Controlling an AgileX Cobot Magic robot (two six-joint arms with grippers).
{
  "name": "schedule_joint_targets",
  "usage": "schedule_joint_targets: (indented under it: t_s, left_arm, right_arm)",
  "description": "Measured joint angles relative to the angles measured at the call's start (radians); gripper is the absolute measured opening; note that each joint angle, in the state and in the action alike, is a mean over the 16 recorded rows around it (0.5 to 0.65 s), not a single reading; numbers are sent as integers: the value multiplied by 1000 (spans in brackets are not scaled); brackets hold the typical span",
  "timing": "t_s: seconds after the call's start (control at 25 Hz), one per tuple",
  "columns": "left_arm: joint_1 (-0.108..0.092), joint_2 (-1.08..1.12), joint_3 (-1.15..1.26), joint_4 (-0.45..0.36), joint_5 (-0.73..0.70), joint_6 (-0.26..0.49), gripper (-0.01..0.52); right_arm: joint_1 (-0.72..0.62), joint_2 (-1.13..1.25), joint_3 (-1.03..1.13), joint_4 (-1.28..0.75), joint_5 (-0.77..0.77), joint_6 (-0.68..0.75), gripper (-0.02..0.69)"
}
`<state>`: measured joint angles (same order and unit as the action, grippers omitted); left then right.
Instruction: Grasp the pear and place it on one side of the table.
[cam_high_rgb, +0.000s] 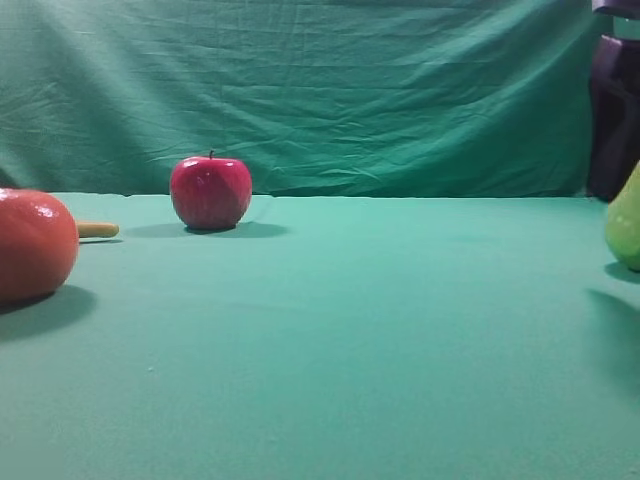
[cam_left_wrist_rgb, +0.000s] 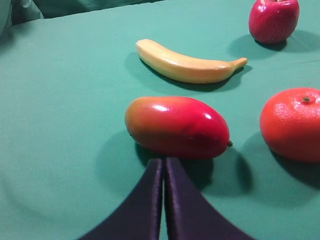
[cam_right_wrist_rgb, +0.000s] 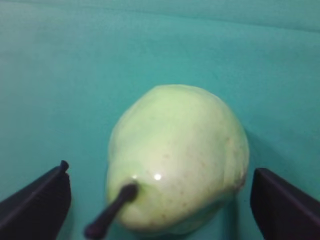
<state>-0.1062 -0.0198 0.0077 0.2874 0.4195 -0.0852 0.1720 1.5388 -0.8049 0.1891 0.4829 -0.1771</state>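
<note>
The yellow-green pear (cam_right_wrist_rgb: 180, 155) stands on the teal table (cam_right_wrist_rgb: 75, 75), seen from above in the right wrist view with its dark stem pointing toward the camera. My right gripper (cam_right_wrist_rgb: 160, 172) is open, one dark finger on each side of the pear, with a gap on both sides. In the exterior view only a slice of the pear (cam_high_rgb: 626, 222) shows at the right edge of the table (cam_high_rgb: 350, 330). My left gripper (cam_left_wrist_rgb: 164, 162) is shut and empty, its tips just in front of a red-orange mango (cam_left_wrist_rgb: 177, 126).
A red apple (cam_high_rgb: 210, 191) stands at the back left, and also shows in the left wrist view (cam_left_wrist_rgb: 273, 19). A large orange-red round fruit (cam_high_rgb: 32, 243) sits at the left edge, also in the left wrist view (cam_left_wrist_rgb: 292, 122). A yellow banana (cam_left_wrist_rgb: 187, 64) lies behind the mango. A dark arm part (cam_high_rgb: 612, 115) stands at the far right.
</note>
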Motion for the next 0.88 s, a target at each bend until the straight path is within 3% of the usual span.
schedule_joint_targets:
  t_s: [0.16,0.64,0.88]
  left_arm:
    - [0,0,0,0,0,0,0]
    - [0,0,0,0,0,0,0]
    - [0,0,0,0,0,0,0]
  right_arm:
    - [0,-35,-73,0,106,5,545]
    - [0,-335,-179,0,315,27,101]
    - [0,-591,-99,0,321,40,3]
